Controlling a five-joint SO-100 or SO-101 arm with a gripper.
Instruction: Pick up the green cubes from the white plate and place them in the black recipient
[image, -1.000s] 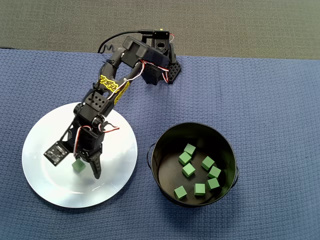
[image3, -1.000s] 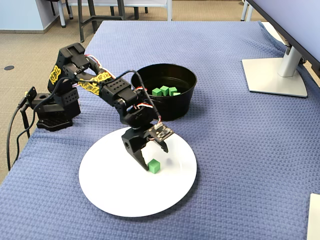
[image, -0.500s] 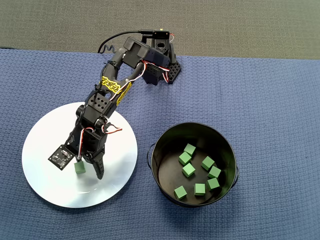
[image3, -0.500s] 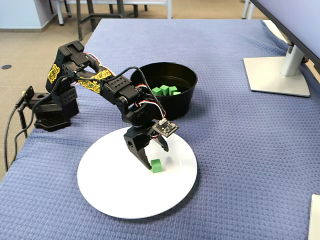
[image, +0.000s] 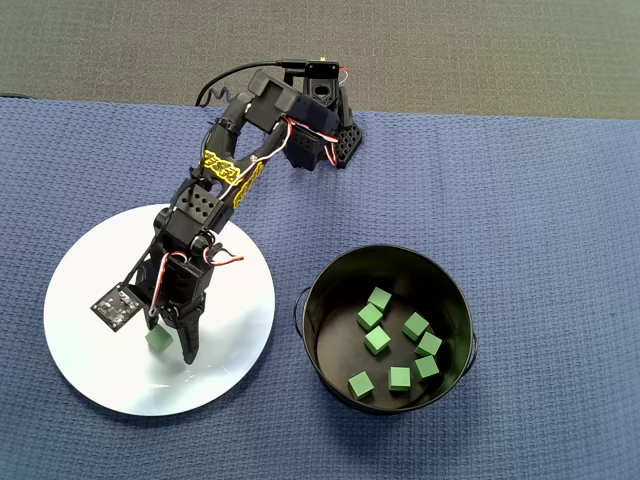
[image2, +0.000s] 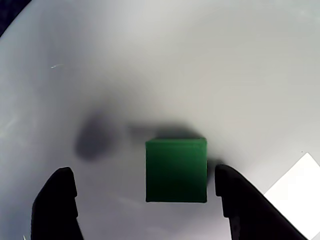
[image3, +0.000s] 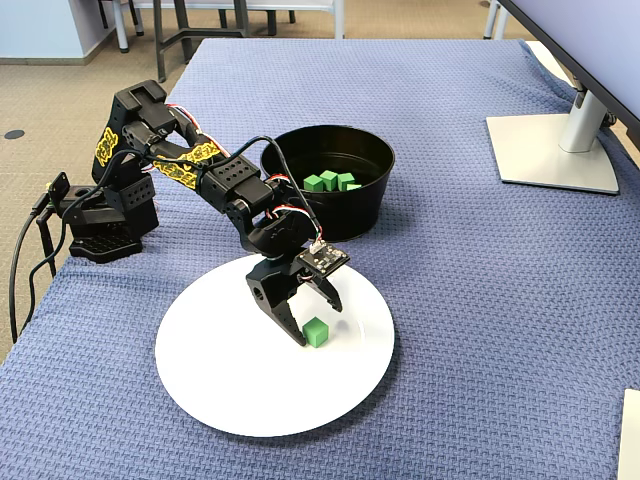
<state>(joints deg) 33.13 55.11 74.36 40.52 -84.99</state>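
Green against glossy white: in the overhead view one lone green cube (image: 158, 340) lies on the white plate (image: 90, 380), just below the plate's centre. The gripper (image: 172, 345) hangs over it with its jaws spread wider than the cube. One finger stands on the plate to the cube's right; the other, under the wrist's small board, is at the cube's upper left, and whether either touches the cube cannot be told from here. To the right of the plate, well apart from it on the blue woven cloth (image: 540, 200), sits the black recipient (image: 388, 328), with eight more green cubes (image: 378, 340) scattered on its floor.

In the wrist view the plate fills nearly the whole picture. The cube (image2: 176, 170) rests flat on it, between the two dark fingertips (image2: 56, 197) of the gripper (image2: 145, 197). The right fingertip stands just beside the cube's right face, perhaps touching it; the left one is clearly apart, with bare plate between. The gripper has hold of nothing.

In the fixed view the arm reaches from its base down onto the plate (image3: 220, 380). The gripper (image3: 310, 318) straddles the cube (image3: 317, 332), its tips low at the plate's surface. The recipient (image3: 345, 215) stands behind the plate, with several cubes visible inside it (image3: 330, 181).
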